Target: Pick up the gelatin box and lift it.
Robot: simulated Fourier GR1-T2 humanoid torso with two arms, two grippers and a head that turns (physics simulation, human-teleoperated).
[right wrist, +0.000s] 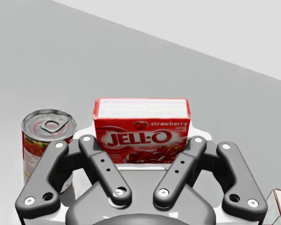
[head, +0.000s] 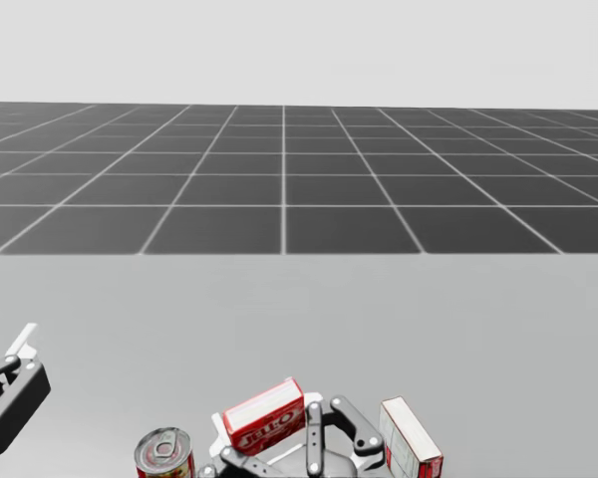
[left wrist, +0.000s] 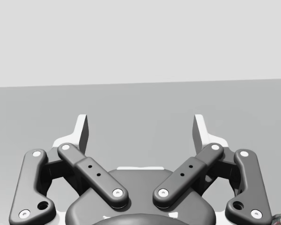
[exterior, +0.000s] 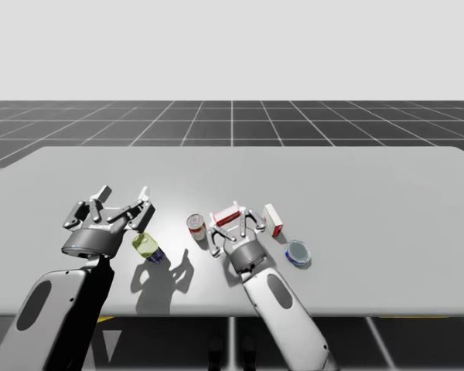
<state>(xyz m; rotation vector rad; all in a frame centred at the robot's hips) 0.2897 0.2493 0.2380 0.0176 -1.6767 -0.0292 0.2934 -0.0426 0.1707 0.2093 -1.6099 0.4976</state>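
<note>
The robot's right hand [right wrist: 143, 140] is closed on the red gelatin box [right wrist: 141, 123], gripping its two short ends, with the box tilted just beside a red can [right wrist: 47, 140]. The box is probably light, stiff card with slick faces, so a moderate, centred squeeze should hold it without crushing

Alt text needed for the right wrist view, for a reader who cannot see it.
My right gripper is shut on the red gelatin box, whose printed front faces the camera. A red can with a silver lid stands on the grey table beside the box.
</note>
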